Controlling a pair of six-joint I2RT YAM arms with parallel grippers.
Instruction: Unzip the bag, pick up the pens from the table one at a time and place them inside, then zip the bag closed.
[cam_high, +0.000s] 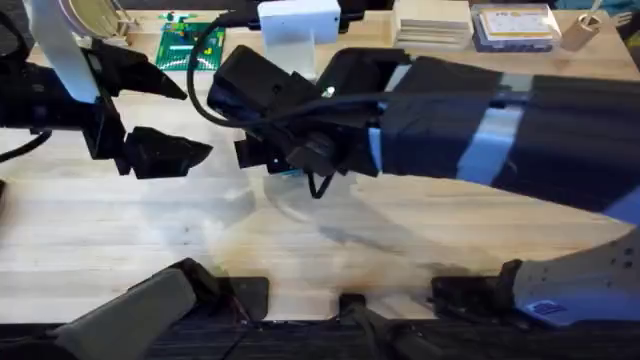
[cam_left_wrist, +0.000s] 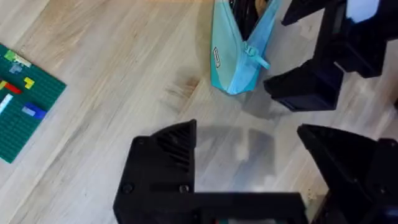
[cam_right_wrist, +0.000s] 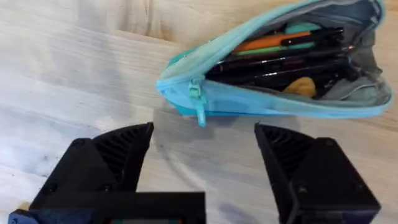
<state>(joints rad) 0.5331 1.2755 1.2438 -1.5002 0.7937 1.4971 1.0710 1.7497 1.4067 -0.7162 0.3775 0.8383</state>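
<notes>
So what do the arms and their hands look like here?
Both arms are black. The right arm has a pale band and blue near its base, with a black cable looping by its wrist. Each hand, left and right, has two chunky black fingers with ribbed inner faces.

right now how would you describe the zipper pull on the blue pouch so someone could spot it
Start from the wooden table, where the light blue pouch lies unzipped with pens inside, just beyond the open right gripper. At the pouch's tapered closed end hangs the zipper pull, a small light blue tab, the only piece dangling off the fabric.
</notes>
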